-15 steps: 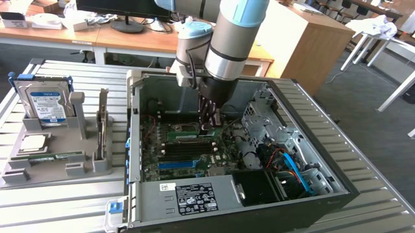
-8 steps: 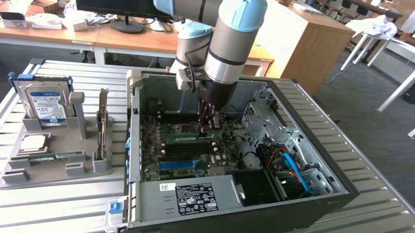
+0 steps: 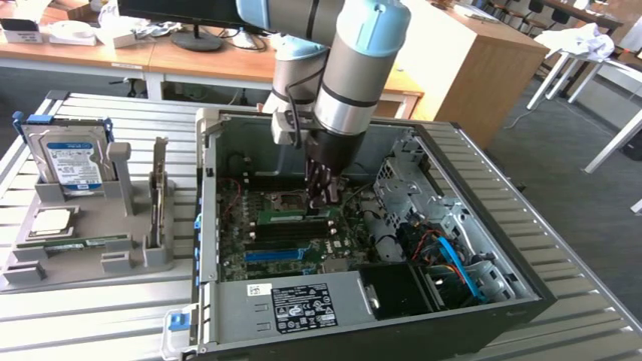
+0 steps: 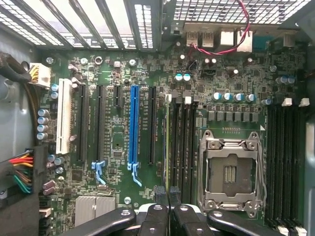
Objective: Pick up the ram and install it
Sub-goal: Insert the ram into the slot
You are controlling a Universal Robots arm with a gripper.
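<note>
Nearest the exterior camera sits the labelled power supply [image 3: 301, 304], in the near end of the open computer case [image 3: 207, 188]. At the exterior view's left a grey holder tray [image 3: 60, 272] carries an upright hard drive [image 3: 65, 162], a processor chip [image 3: 50, 222], a memory stick [image 3: 75, 243] set on edge and an expansion card [image 3: 158, 192] standing on edge. Further right, inside the case, the ram [image 3: 291, 216] [image 4: 167, 142] is held on edge above the motherboard [image 4: 118, 69] memory slots, far of the blue slot [image 3: 276, 254] and beside the empty processor socket [image 4: 231, 172]. The gripper [image 3: 321, 197] [image 4: 168, 194] hangs over the ram's right end, fingers drawn almost together, pinching the stick. Blue cables [image 3: 452, 259] lie at the case's right.
</note>
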